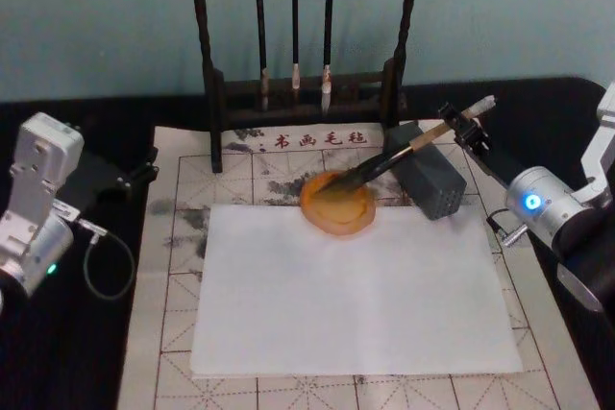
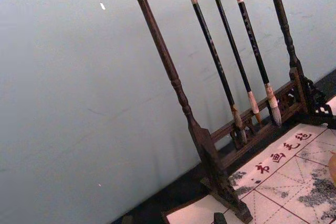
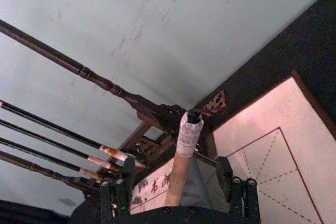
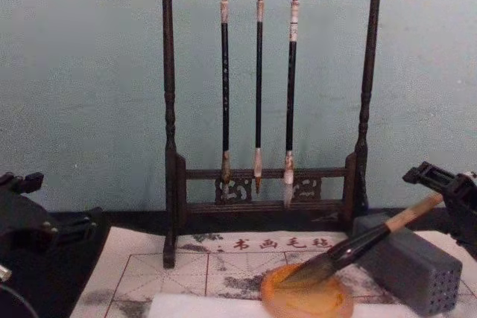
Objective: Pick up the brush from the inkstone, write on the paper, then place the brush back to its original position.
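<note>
Head view, tabletop: a black table (image 1: 67, 362) ran under everything, darkest at both sides.
Mat: a pale felt calligraphy mat (image 1: 168, 266) with a red grid and grey ink stains lay on the table.
Paper: a blank white rectangular sheet (image 1: 356, 295) covered the near middle of the mat.
Inkstone: a small round translucent orange-amber dish (image 1: 336, 213) sat at the sheet's far edge, overlapping it.
Brush: a large calligraphy brush (image 1: 384, 165) with a tan bamboo handle, thick black lower part and dark tuft lay tilted, tuft in the dish, handle rising to the right over the block.
Right gripper: the black right gripper (image 1: 463, 128) straddled the upper handle near the whitish cap; in the right wrist view its fingers (image 3: 119, 192) stood spread, with a gap on each side of the handle, gripping nothing.
Block: a grey rectangular block (image 1: 437, 184) with a grid of holes stood just right of the dish.
Left gripper: the left gripper (image 1: 135, 175) hung off the mat's left edge, well apart from the brush.
Stand: a dark wooden rack (image 1: 211, 74) stood at the mat's far edge, with three thin black brushes (image 1: 294, 16) hanging from it.
Wall: a pale blue-green wall (image 1: 115, 16) closed the scene behind.
</note>
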Controlling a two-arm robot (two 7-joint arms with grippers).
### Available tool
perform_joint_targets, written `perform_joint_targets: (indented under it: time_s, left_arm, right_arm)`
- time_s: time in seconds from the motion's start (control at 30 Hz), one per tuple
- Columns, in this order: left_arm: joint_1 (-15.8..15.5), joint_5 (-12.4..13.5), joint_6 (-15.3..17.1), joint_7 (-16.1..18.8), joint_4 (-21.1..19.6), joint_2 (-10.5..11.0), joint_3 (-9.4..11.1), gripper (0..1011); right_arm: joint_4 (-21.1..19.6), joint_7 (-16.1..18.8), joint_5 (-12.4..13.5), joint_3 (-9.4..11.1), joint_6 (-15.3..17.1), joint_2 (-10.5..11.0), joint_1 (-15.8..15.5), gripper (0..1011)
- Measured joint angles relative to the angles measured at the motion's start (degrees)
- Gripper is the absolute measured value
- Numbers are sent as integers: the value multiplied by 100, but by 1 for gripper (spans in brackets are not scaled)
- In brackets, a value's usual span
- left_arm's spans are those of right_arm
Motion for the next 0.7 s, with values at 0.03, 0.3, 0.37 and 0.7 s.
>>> perform_joint_targets:
  time_s: [0.03, 0.3, 0.37, 0.7]
  left_arm:
    - [0, 0, 0, 0, 0, 0, 0, 1001]
    - [0, 0, 0, 0, 0, 0, 0, 1001]
    - [0, 0, 0, 0, 0, 0, 0, 1001]
    - [0, 0, 0, 0, 0, 0, 0, 1001]
  right_arm:
    - [0, 0, 0, 0, 0, 0, 0, 1000]
    - [43, -25, 115, -88, -62, 33, 52, 1000]
    - [55, -31, 133, -109, -71, 41, 65, 1000]
    - [116, -29, 249, -248, -150, 98, 141, 1000]
